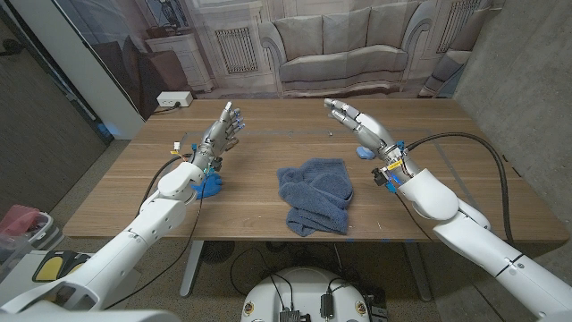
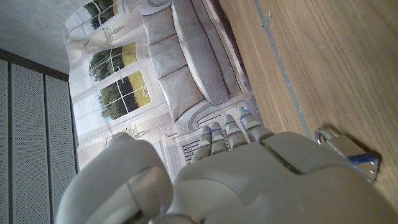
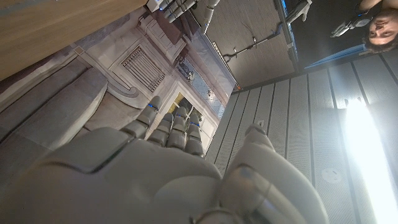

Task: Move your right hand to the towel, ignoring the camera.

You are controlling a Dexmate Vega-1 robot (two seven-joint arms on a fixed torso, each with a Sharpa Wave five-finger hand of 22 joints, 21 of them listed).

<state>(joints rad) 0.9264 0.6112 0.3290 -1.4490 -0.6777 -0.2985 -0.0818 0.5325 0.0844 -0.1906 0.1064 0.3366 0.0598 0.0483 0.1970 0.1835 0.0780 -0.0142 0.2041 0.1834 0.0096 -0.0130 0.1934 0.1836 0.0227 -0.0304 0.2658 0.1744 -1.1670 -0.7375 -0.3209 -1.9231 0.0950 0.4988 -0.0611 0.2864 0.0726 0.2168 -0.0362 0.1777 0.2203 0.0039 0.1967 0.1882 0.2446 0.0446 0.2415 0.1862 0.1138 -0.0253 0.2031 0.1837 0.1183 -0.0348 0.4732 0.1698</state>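
- Centre of the head frame, slightly low: blue towel (image 1: 315, 197), crumpled in a loose heap on the wooden table (image 1: 268, 134), a thicker folded wad at its lower end.
- My read on handling: soft, light, limp cloth. It should give under the fingers and may drag or bunch rather than slide cleanly. Not fragile, no slip worry.
- Best place to land, I judge, is the raised upper-right fold, the part nearest my right hand; a palm-down touch there would suffice, and any ridge would serve for a pinch.
- Right hand (image 1: 362, 128) sits upper right of centre in the head frame, raised off the table, fingers extended and apart, grasping nothing.
- Towel lies below and to the left of those fingertips in the frame, well apart from them; no contact yet. The fingers point toward the frame's upper left, not at the cloth.
- Right wrist view: fingers (image 3: 171, 121) stretch toward the printed backdrop, nothing in them.
- Left hand (image 1: 223, 131) at upper left of centre, raised, fingers loosely curled but apart, holding nothing; towel is off to its lower right, apart.
- No camera object that I can pick out on the table; a small blue item (image 1: 209, 186) lies by the left forearm, too small to name.
- Judgement: the reach is not yet made.
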